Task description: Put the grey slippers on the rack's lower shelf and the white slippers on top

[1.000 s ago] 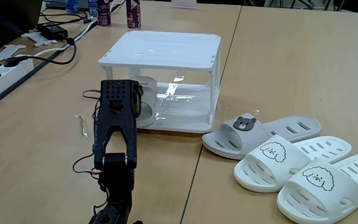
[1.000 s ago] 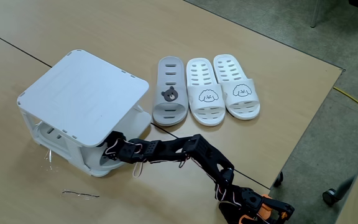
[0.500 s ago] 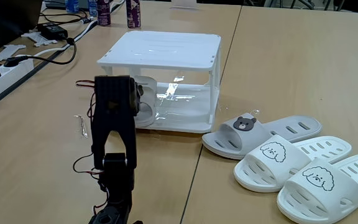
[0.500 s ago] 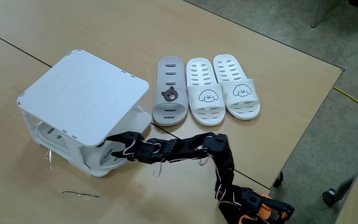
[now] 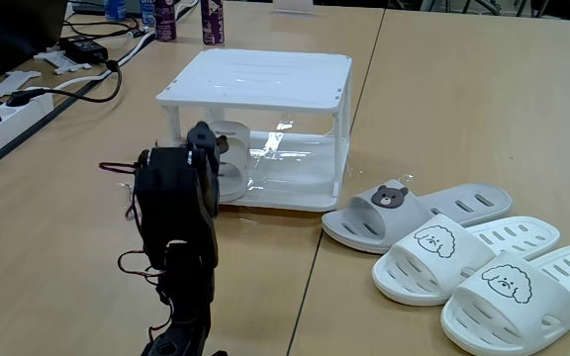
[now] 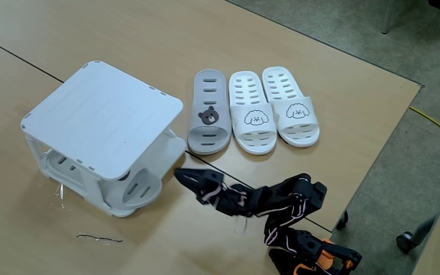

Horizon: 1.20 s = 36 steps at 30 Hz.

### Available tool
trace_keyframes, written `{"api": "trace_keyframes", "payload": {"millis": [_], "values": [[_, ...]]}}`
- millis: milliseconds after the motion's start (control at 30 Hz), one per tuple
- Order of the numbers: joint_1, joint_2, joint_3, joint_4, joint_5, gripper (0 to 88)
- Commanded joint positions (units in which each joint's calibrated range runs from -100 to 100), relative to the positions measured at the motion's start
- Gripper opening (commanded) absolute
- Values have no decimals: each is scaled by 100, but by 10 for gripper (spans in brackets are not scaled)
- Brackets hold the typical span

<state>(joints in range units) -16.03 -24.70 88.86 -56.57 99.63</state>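
One grey slipper (image 6: 137, 186) sits on the lower shelf (image 5: 295, 173), so swing the empty, near-closed tool (image 6: 180, 176) toward the other grey slipper (image 6: 209, 112) at upper middle, strap-first.

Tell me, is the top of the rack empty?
Yes, empty. The rack's flat top is bare in both fixed views; the white slippers lie on the table.

We take this for an office or lab workroom: long pale wooden tables (image 5: 443, 109) pushed edge to edge, a white power strip (image 5: 8, 111) with black cables (image 5: 87, 84) trailing across one, a dark monitor (image 5: 13, 35) at its corner, bottles (image 5: 211, 20) behind, grey carpet (image 6: 373, 38) and a chair caster (image 6: 405, 242) below.
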Motion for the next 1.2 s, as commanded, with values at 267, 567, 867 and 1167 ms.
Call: {"api": "trace_keyframes", "payload": {"millis": [267,567,867,1167], "values": [[1587,2794,275,-2186,37,11],[3116,4628,-2413,-2247,37,110],[3174,5672,-4154,-2169,37,242],[3371,6378,-5616,-1643,37,311]]}}
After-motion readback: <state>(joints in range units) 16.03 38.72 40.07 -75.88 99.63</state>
